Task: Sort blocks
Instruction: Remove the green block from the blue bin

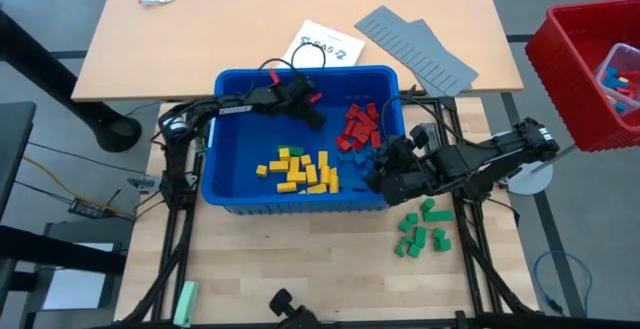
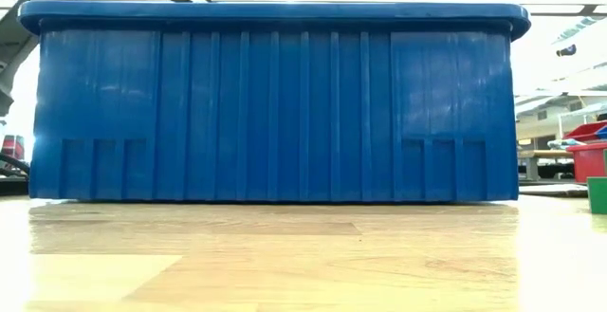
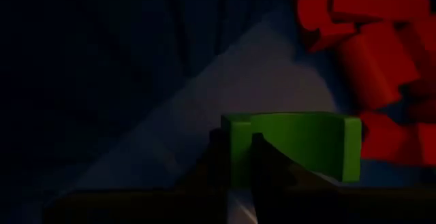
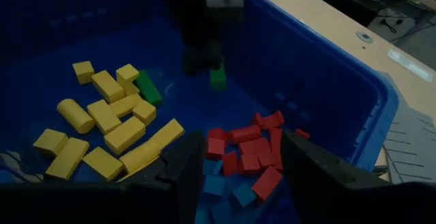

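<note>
A blue bin [image 1: 215, 184] stands mid-table. In it lie a heap of yellow blocks [image 1: 300, 170], a heap of red blocks [image 1: 358, 127] and a few blue blocks [image 4: 225, 184]. One green block [image 4: 148, 86] lies among the yellow ones. My left gripper [image 1: 318, 117] reaches into the bin from its far left side, beside the red heap, and is shut on another green block [image 3: 306, 146]. My right gripper [image 4: 242, 166] hangs open over the bin's right part, above the red and blue blocks, with nothing between its fingers. My left gripper pinches the green block between its two fingers [image 3: 269, 173], at one end of the block [image 3: 237, 139]. The fingers slant down into the bin from its far left side. The rest of the block sticks out sideways past the fingers. In the right wrist view the block [image 4: 217, 78] hangs under the fingers, seemingly clear of the bin floor.
Several green blocks [image 1: 422, 231] lie on the table right of the bin's near corner. A red crate [image 1: 585, 69] with blocks stands at the far right. Grey ridged panels [image 1: 420, 49] and a paper [image 1: 322, 47] lie behind the bin, and a pale green bar [image 1: 186, 301] lies near left.
</note>
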You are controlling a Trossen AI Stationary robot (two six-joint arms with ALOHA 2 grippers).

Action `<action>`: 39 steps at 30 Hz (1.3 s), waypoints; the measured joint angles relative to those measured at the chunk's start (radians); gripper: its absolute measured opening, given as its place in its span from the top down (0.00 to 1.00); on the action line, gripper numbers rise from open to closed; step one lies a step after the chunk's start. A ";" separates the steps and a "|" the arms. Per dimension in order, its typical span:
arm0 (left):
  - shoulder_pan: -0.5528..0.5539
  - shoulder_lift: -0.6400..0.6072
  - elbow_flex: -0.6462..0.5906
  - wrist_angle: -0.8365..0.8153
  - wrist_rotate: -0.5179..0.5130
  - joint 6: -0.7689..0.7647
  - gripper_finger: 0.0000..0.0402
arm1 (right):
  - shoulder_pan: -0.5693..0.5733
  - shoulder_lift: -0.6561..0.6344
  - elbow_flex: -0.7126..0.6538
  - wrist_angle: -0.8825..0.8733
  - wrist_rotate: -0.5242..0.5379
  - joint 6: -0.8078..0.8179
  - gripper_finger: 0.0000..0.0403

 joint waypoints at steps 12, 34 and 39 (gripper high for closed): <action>-0.028 -0.262 0.001 0.010 0.180 0.102 0.90 | 0.000 0.000 0.000 0.000 -0.033 -0.048 0.56; -0.152 -0.533 -0.005 0.152 0.693 -0.025 0.90 | -0.050 0.001 -0.219 1.110 0.010 -1.168 0.31; -0.190 -0.531 -0.005 0.194 0.707 -0.051 0.90 | -0.081 0.000 -0.266 1.512 -0.071 -1.491 0.31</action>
